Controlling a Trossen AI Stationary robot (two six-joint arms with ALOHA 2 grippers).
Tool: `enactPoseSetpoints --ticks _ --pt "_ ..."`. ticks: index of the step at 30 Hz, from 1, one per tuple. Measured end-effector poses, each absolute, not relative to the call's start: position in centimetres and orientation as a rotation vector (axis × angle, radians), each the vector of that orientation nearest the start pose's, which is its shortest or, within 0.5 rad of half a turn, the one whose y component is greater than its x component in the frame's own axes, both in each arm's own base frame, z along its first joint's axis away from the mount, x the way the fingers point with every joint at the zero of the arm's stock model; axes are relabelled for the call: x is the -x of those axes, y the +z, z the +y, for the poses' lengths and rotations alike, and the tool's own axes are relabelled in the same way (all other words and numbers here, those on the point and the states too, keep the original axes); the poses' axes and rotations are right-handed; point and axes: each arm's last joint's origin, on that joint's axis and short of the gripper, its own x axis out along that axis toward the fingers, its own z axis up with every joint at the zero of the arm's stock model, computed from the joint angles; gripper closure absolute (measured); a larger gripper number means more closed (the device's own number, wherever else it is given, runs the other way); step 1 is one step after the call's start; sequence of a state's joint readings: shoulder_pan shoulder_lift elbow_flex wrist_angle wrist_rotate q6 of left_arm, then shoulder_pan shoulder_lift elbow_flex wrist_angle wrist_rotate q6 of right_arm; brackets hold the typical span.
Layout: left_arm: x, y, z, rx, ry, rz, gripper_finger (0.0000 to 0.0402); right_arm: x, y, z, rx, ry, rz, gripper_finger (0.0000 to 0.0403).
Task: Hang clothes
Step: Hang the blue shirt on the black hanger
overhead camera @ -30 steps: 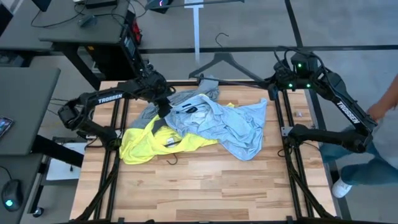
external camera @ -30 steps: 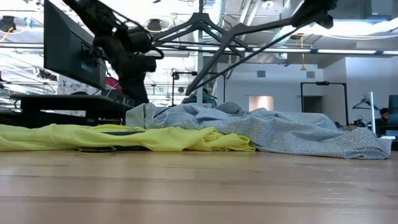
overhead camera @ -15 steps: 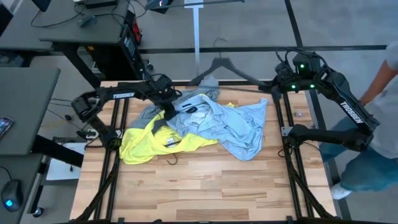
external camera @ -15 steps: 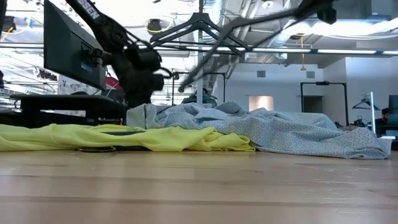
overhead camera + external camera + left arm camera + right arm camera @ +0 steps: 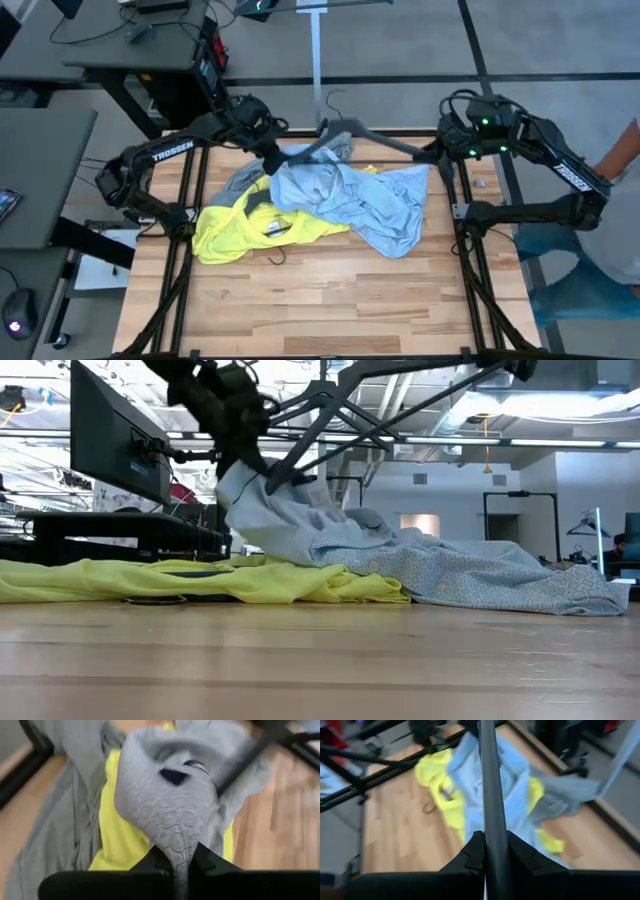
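Now left gripper (image 5: 272, 158) clamped on pale light-blue collared button shirt (image 5: 350, 200), lifting its collar off the pile at table's far side; right gripper (image 5: 440, 152) closed on thin black triangular hanger (image 5: 350, 130) beside it; next, probably thread hanger into collar.

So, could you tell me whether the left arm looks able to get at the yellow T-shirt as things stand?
Probably not yet: the left pincer is shut on the pale blue shirt, which also overlaps part of the yellow T-shirt.

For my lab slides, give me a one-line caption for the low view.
Left gripper lifts the light-blue shirt toward the black hanger held by the right arm, yellow T-shirt flat on the table.
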State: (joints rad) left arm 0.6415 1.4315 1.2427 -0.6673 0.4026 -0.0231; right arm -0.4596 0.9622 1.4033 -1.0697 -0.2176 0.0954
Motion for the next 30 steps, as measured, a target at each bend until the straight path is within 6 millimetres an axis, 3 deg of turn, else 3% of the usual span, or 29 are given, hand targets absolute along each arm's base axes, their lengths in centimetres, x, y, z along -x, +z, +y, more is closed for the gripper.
enactPoseSetpoints --ticks 7,17,30 --pt "-24.7 32.2 16.8 0.423 0.306 0.731 0.0400 -13.9 41.8 -5.3 -0.305 -0.204 0.630 0.0373" --pt "-25.1 32.6 15.3 0.467 0.272 0.768 0.0400 -14.3 41.6 -6.0 -0.162 -0.377 0.675 0.0373" --pt "-24.1 41.0 14.8 0.350 0.386 0.639 0.0400 -13.5 45.1 -5.3 -0.049 -0.357 0.556 0.0373"
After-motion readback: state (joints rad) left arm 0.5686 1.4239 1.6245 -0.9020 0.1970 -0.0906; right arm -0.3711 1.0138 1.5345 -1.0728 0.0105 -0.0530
